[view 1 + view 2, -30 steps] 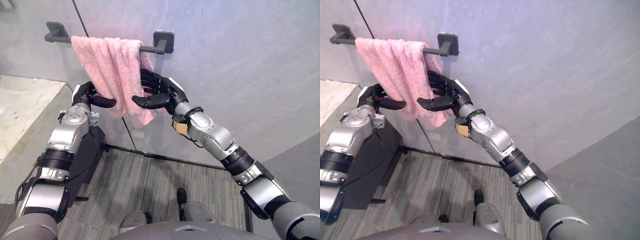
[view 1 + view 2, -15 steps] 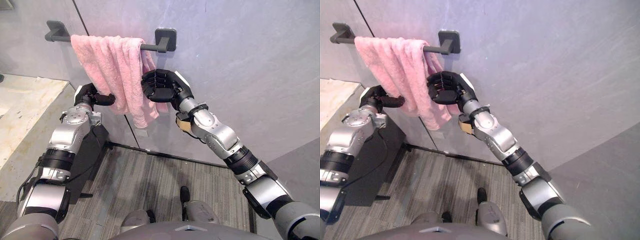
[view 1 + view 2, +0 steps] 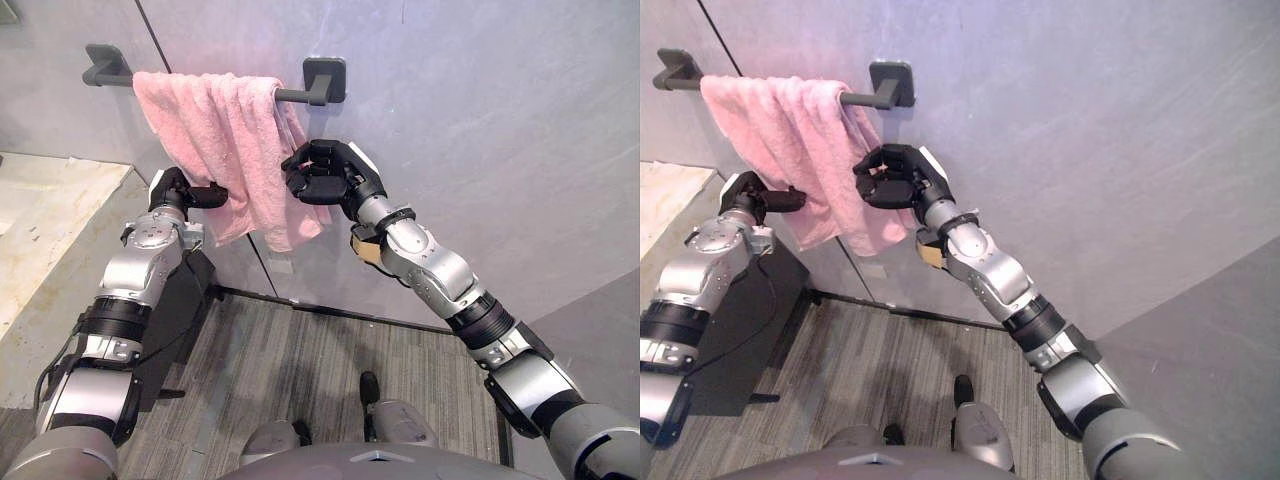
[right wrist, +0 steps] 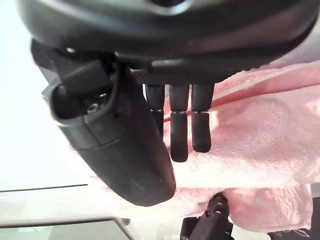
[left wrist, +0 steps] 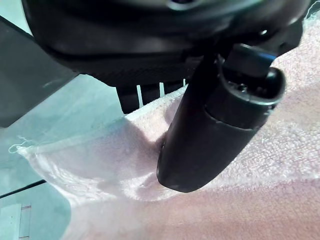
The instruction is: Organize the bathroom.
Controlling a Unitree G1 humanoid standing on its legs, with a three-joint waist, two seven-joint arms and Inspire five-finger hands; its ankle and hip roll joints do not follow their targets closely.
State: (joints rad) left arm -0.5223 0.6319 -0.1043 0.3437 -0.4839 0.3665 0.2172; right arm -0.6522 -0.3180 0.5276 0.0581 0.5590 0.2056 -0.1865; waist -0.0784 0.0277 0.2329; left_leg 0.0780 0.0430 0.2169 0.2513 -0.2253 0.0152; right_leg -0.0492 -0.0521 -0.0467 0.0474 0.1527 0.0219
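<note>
A pink towel [image 3: 225, 130] hangs over a dark towel bar [image 3: 295, 96] on the grey wall. My left hand [image 3: 175, 192] is at the towel's lower left edge and is shut on it. In the left wrist view its thumb [image 5: 210, 135] presses the cloth [image 5: 250, 200] against the fingers behind. My right hand [image 3: 325, 175] is at the towel's right edge, just below the bar's right bracket [image 3: 322, 78]. It is curled into a fist on the cloth. In the right wrist view its fingers [image 4: 180, 130] and thumb [image 4: 125, 155] lie against the towel [image 4: 260, 140].
A pale stone counter [image 3: 50, 230] runs along the left side. A dark cabinet [image 3: 185, 300] stands under my left arm. A small white wall plate [image 3: 278, 266] sits below the towel. Grey wood-grain floor [image 3: 300, 370] lies beneath.
My right hand went from open fingers to a fist on the towel's right edge. My left thumb closed on the left edge, and the towel's lower part now hangs spread wider.
</note>
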